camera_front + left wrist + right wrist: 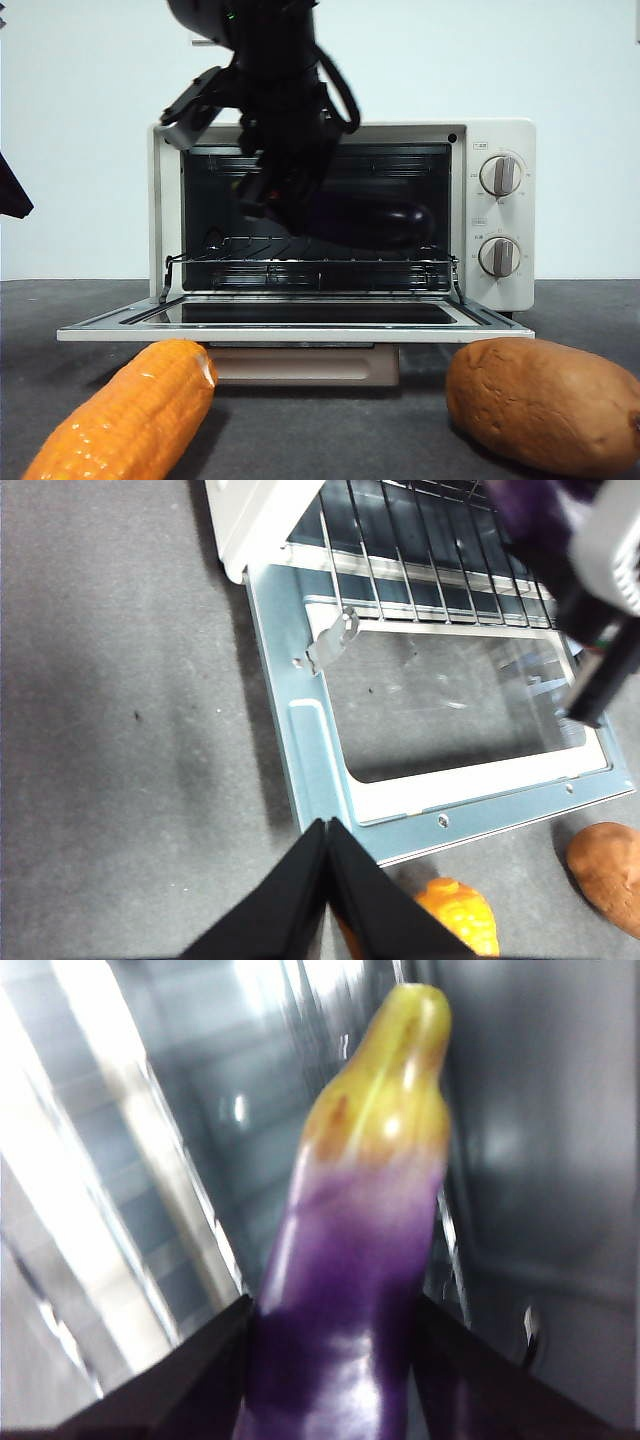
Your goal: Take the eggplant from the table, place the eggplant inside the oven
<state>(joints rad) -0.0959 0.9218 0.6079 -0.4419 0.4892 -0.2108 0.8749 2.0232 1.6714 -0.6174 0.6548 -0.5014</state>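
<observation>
Purple and glossy, the eggplant point(345, 1290) is clamped between the two black jaws of the right end effector point(285, 205), its yellow-green stem tip pointing left across the oven's mouth. In the front view the dark arm comes down from above in front of the oven's mouth, and the eggplant's far end shows as a dark rounded shape inside the cavity, just above the wire rack point(310, 260); whether it touches the rack already cannot be told. Judging from this, the pick from the table point(330, 430) is done and the carry is nearly over: what remains is to lower the eggplant onto the rack, open the jaws and draw the arm back out. The left end effector point(327, 832) waits with its jaws pressed together and nothing in them, over the table beside the front corner of the lowered door point(330, 810). Room inside the oven looks tight: the top frame of the opening sits close above the right end effector, and the side walls hem it in, so the withdrawal calls for a straight path back over the door. Outside, the orange corn cob point(125, 415) and the brown potato-like lump point(545, 400) lie on the table in front of the door, clear of the oven's mouth.
</observation>
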